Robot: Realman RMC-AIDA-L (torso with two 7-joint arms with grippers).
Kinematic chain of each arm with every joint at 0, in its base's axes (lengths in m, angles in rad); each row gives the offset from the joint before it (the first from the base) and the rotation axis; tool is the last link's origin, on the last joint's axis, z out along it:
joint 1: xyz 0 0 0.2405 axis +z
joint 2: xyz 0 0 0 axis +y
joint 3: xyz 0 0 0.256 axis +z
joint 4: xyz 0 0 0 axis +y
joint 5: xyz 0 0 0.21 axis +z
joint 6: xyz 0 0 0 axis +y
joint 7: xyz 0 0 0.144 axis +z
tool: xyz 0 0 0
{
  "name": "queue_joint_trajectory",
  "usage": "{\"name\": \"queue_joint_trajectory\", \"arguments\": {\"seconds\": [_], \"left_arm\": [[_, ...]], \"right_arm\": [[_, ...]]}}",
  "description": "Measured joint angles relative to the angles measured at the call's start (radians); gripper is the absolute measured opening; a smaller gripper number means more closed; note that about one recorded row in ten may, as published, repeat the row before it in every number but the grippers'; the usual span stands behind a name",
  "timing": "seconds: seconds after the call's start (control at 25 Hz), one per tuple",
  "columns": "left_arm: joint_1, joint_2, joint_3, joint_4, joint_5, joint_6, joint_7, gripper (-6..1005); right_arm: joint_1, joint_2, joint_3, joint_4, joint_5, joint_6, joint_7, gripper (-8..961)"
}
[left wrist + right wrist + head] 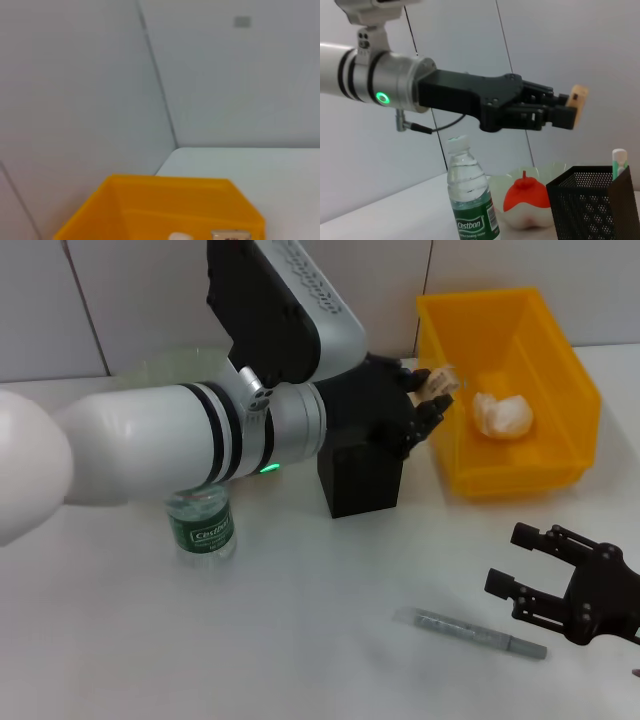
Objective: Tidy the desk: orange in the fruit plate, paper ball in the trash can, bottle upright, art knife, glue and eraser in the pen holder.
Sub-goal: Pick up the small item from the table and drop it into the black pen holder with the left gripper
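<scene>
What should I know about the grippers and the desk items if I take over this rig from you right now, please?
Left gripper: shut on the small tan eraser, raised beside the black mesh pen holder, near the yellow plastic bin.
Right gripper: open, empty, raised near the grey art knife lying on the white desk.
Done: crumpled paper ball in the bin; green-labelled clear bottle upright; orange in the fruit plate; glue stick in the holder.
Left: eraser and knife into the holder.

I see the bottle (pixel 203 528) standing left of the pen holder (pixel 360 478), the trash can (pixel 510 390) far right holding the paper ball (pixel 503 415), and the art knife (pixel 480 633) lying near.
</scene>
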Motion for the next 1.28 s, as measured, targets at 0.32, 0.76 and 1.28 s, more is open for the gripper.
{"name": "queue_joint_trajectory", "arguments": {"seconds": [0.32,0.76,1.28], "left_arm": [[-0.043,0.000,0.034,-0.107,-0.014,-0.089,0.000,273],[-0.063,0.000,0.053,-0.179,-0.014,-0.201,0.002,273],[-0.090,0.000,0.067,-0.268,-0.014,-0.227,0.000,272]], "right_arm": [[0.003,0.000,0.000,-0.002,-0.001,0.001,0.000,767],[0.004,0.000,-0.001,-0.003,-0.002,0.012,0.000,767],[0.020,0.000,0.000,-0.012,-0.002,0.025,0.000,766]]}}
